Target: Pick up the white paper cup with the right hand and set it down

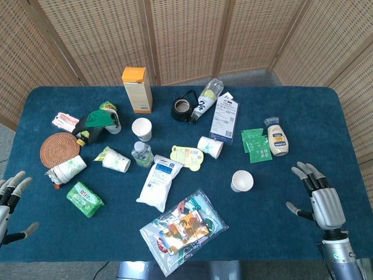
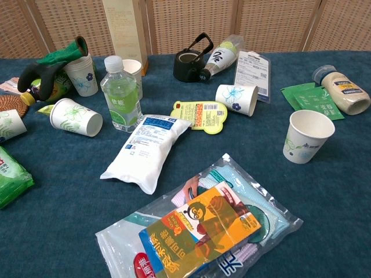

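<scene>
On the dark blue cloth-covered table, as seen from the head view, the upright white paper cup with a faint green print is standing open end up, right of centre and toward the near edge. The right hand is hovering well apart from it near the table's right edge, palm down, fingers spread and gripping nothing. The left hand is showing only partly at the left border; its visible fingers are lying apart and are holding nothing, though the cropped view is leaving some doubt. A white pillow-shaped soft pack with blue lettering is lying left of the cup, and a clear plastic bag of coloured packets is resting nearer the front edge. A squat mayonnaise bottle with a grey cap is lying beyond the cup, beside two green sachets.

Moving to the chest view, neither hand is appearing. The same cup is standing upright at the right, clear of its neighbours. The mayonnaise bottle is lying behind it, and the white pack is sitting centre-left, next to a small clear bottle of colourless liquid with a green label.
</scene>
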